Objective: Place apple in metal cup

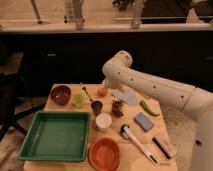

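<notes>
- The gripper hangs at the end of the white arm, high over the back part of the table, about midway along its width. The claw is released, spread wide, and grasps nothing.
- The apple sits on the table right under the claw, close to the back edge and outside every cup.
- The metal cup stands upright just in front of the apple, toward the middle of the table.
- The white cup stands just in front of the metal cup, beside the back right corner of the green tray.
- The green cup is left of the apple, between it and the dark red bowl near the back left corner.
- A dark red lumpy cluster lies just right of the metal cup.
- A grey packet lies right of the apple, partly under the arm.
- A green pepper lies toward the right edge, with a blue sponge in front of it.
- The green tray fills the front left corner, and the orange bowl sits at the front edge to its right.
- A white brush and a dark bar lie toward the front right corner.
</notes>
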Motion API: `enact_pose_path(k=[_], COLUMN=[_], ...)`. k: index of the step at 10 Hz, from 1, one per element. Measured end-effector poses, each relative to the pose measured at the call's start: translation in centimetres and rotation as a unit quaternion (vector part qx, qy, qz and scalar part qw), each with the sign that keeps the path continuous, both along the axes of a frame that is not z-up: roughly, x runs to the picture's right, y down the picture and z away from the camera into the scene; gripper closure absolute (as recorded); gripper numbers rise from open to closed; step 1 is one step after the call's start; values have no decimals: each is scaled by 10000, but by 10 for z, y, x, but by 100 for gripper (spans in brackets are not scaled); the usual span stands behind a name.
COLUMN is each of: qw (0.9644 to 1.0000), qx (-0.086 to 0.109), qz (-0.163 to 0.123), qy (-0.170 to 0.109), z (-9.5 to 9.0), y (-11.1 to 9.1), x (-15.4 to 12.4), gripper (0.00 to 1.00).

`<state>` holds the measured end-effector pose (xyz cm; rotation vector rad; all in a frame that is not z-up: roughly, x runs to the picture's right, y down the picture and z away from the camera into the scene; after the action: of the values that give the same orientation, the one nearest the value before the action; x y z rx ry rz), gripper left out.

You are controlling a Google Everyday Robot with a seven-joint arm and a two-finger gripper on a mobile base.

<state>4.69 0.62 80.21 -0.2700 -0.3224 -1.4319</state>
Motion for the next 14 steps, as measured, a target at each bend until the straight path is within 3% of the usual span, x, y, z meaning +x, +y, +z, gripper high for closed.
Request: enact_pose_path(k=[2, 3, 8, 14], qw=[9995, 9995, 9998, 9963], qx=[64, 67, -151, -565], qz=[66, 113, 124, -461], qy=[303, 302, -69, -450], z=[7, 14, 48, 108], y=[-4, -8, -15, -35], x=[1, 1, -1, -37], gripper=[20, 20, 20, 20])
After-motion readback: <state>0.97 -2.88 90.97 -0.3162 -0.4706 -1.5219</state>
